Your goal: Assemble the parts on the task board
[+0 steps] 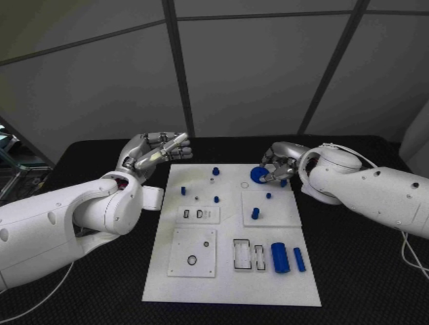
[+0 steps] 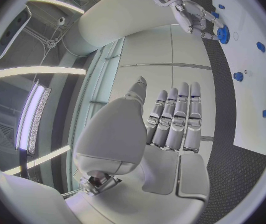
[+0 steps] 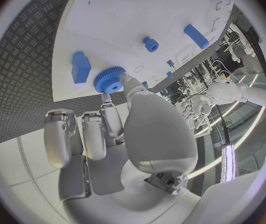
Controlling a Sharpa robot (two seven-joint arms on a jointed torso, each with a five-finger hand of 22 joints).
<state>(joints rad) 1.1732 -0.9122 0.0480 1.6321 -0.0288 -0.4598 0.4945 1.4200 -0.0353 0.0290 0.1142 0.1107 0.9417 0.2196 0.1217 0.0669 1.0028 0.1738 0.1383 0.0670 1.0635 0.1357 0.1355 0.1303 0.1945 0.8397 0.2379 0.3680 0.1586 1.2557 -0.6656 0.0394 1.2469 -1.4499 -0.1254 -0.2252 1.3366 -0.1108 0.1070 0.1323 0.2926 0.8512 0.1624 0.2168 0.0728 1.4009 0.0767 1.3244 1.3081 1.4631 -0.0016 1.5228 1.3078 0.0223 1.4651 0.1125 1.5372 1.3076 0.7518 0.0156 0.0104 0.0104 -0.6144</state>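
Right now my right hand (image 1: 276, 164) pinches a blue gear (image 1: 260, 175) between thumb and fingertips, holding it just over the far edge of the task board (image 1: 232, 284), at about one o'clock from the board's centre. I judge the light fingertip grip is there to keep the gear's face level and its bore free, so it can drop onto a post rather than be squeezed askew; the right wrist view shows the gear (image 3: 110, 79) close above the white plate, beside a small blue block (image 3: 80, 67).

My left hand (image 1: 154, 153) hangs released at about eleven o'clock, off the board's far left corner, fingers straight and together, holding nothing. It sits clear, I think, so it does not shade or bump the working side.

Outward on the board, small blue pegs (image 1: 214, 171) stand in the far half, and two blue cylinders (image 1: 280, 257) lie at about four o'clock near the front, well apart from the gear. Everything rests on the black surface (image 1: 371, 271).
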